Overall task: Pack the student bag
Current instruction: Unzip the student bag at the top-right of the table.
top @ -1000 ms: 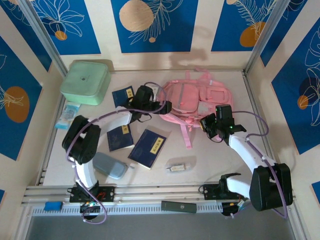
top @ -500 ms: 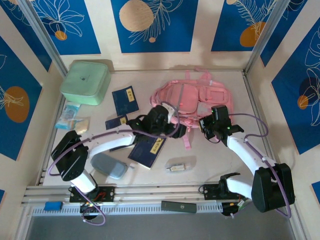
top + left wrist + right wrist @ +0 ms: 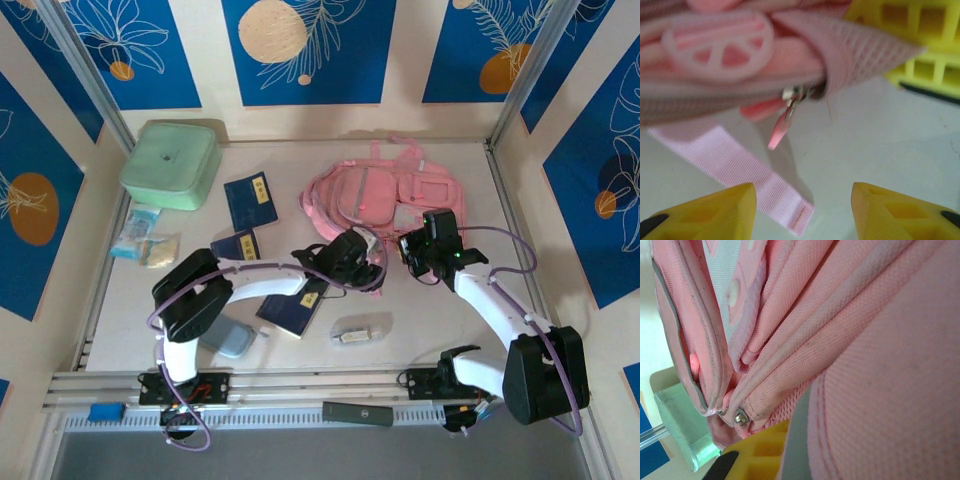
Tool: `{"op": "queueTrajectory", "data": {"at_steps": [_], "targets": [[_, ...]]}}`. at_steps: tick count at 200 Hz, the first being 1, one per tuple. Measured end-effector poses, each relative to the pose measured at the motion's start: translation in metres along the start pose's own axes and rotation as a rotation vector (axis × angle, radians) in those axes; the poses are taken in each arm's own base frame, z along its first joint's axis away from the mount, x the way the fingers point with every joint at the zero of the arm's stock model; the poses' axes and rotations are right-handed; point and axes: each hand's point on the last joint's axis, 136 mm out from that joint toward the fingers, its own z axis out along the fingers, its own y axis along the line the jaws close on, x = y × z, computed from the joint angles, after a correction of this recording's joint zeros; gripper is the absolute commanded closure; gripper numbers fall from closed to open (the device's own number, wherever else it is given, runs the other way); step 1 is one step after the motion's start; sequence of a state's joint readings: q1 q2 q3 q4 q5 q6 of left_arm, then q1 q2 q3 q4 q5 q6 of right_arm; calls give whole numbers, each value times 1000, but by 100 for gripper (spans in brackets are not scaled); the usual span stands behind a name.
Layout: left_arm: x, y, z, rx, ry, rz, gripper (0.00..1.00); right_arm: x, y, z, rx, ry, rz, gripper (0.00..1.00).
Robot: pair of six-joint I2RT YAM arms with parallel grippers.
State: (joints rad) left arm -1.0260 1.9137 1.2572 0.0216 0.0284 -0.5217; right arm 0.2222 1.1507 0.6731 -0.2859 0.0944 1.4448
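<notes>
Top external view: the pink bag (image 3: pixel 372 195) lies flat on the bench (image 3: pixel 440 320), towards the far right. Its straps trail off its near edge. The left arm bends round from its base and brings the left hand (image 3: pixel 368 268) to the bag's near edge, about the middle. The right hand (image 3: pixel 420 250) is just beside it, at the bag's near right corner.

From the left wrist, the left hand is released. Its two yellow fingers (image 3: pixel 705 212) stand well apart with nothing between them, over bare bench. Just ahead of them hangs the bag's zip pull (image 3: pixel 782 125), a pink tab dangling from a metal slider. A flat pink strap (image 3: pixel 740 167) lies on the bench below it. At the upper right the bag's mesh cloth is drawn to a point against a yellow finger (image 3: pixel 920 45) of the right hand, so that hand looks to be grasping the bag by its edge. From the right wrist, folds of pink cloth crowd up to the lens and lie over that hand's yellow finger.

Elsewhere on the bench there is a mint box (image 3: pixel 172 163) at the far left. A blue booklet (image 3: pixel 250 198) lies left of the bag, and two more are partly under the left arm. A grey pouch (image 3: pixel 228 338) sits near the left arm's base. A small clear packet (image 3: pixel 357 330) lies nearer than the bag.
</notes>
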Motion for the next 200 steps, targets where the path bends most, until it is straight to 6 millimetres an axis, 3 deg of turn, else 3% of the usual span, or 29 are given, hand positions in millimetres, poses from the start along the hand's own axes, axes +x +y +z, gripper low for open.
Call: {"op": "queueTrajectory", "data": {"at_steps": [23, 51, 121, 163, 200], "targets": [[-12, -3, 4, -7, -17, -4, 55, 1, 2, 1, 2, 9, 1, 100], [-21, -1, 4, -45, -21, -17, 55, 2, 4, 1, 7, 22, 5, 100], [-6, 11, 16, -93, 31, -34, 54, 2, 9, 0, 1, 37, 11, 100], [-17, 15, 23, -95, 7, -51, 55, 2, 9, 0, 1, 38, 11, 100], [-29, 17, 22, -100, -32, -40, 71, 2, 9, 0, 1, 38, 11, 100]]}}
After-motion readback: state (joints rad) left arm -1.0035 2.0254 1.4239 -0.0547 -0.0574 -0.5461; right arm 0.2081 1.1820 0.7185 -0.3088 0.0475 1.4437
